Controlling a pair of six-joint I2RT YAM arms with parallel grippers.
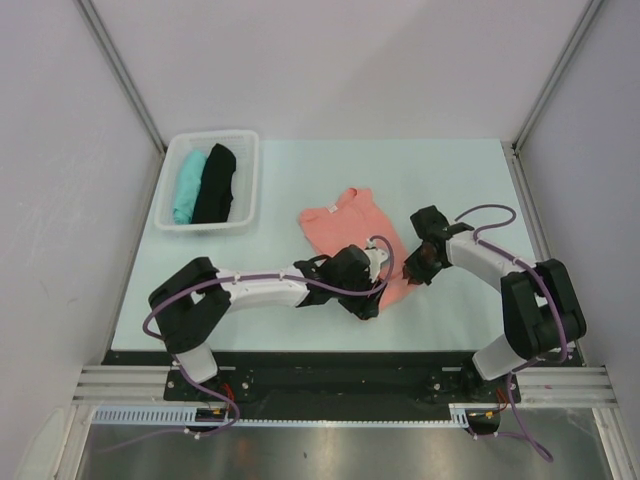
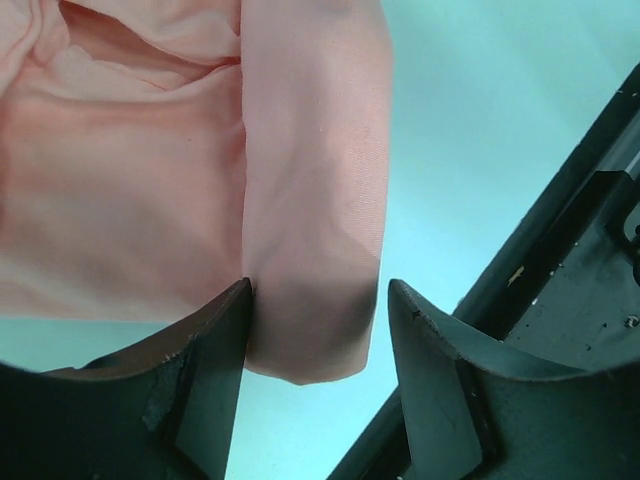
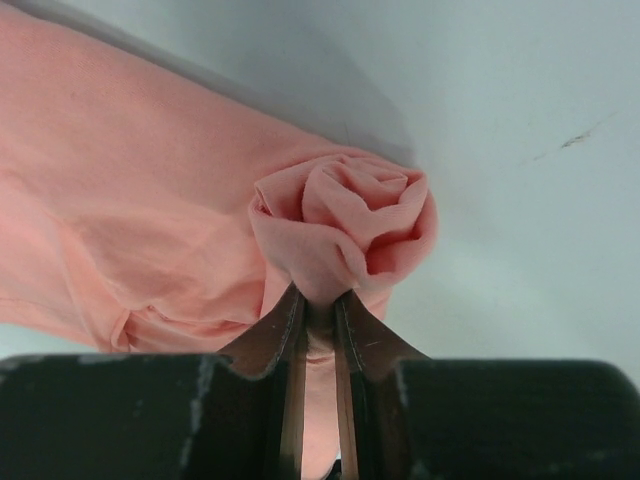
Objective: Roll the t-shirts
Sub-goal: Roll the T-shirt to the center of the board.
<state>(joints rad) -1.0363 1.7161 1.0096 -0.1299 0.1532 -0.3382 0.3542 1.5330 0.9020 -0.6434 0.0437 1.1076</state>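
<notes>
Salmon-pink t-shirt (image 1: 345, 222) lies mid-table, soft matte cloth, flat and creased at the far end and wound up along the near edge. The top view gives the whole layout: pale table (image 1: 470, 190), and at the far left a white slatted basket (image 1: 250, 180) holding a teal shirt (image 1: 187, 185) beside a black shirt (image 1: 214, 183), both bundled up. Down on the right wrist camera, the roll (image 3: 345, 215) shows end-on, a tight rosette of spiralled folds, something the overhead shot cannot show. The right gripper (image 3: 318, 300) has its jaws drawn narrow, pinching a tuck of pink fabric at the bottom of that spiral. Over to the left wrist camera: the roll runs away as a smooth, rounded tube, with looser rumpled cloth to one side. The left gripper (image 2: 318, 290) stands wide, straddling the tube's end; one dark finger (image 2: 215, 340) looks to be brushing the cloth, though the shadow makes that hard to call, and the other stands apart from it with bare table between.
</notes>
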